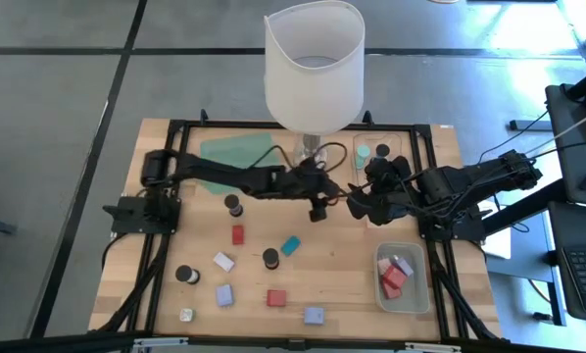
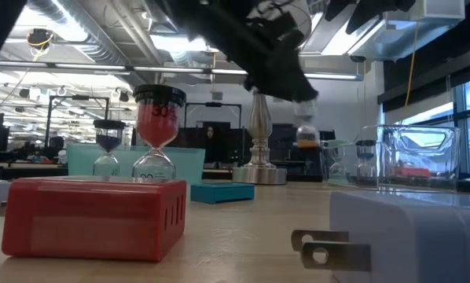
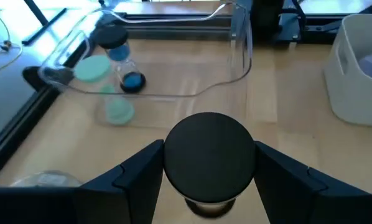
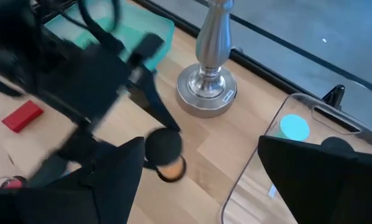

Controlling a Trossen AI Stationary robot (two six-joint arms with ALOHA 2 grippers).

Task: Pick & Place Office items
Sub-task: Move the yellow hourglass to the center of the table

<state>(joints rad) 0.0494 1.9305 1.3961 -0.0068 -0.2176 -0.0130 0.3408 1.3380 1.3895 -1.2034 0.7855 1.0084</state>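
The left claw (image 3: 209,180) is carrying a dark-capped timer (image 3: 209,163) toward the far clear tray (image 3: 239,50), the right claw (image 4: 198,180) is waiting wide, and many items (image 1: 275,298) remain on the table (image 1: 342,284).

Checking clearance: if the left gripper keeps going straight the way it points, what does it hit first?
The left gripper, shut on a black-capped sand timer, points across bare table at the clear tray. The tray's near wall looks first in line, with two timers inside it. Depth is hard to judge.

Hidden and cut-off parts
The lamp (image 1: 313,64) shade covers the table's (image 1: 342,284) far middle; the dark-capped cylinder's (image 3: 209,155) lower body is mostly hidden behind its cap.
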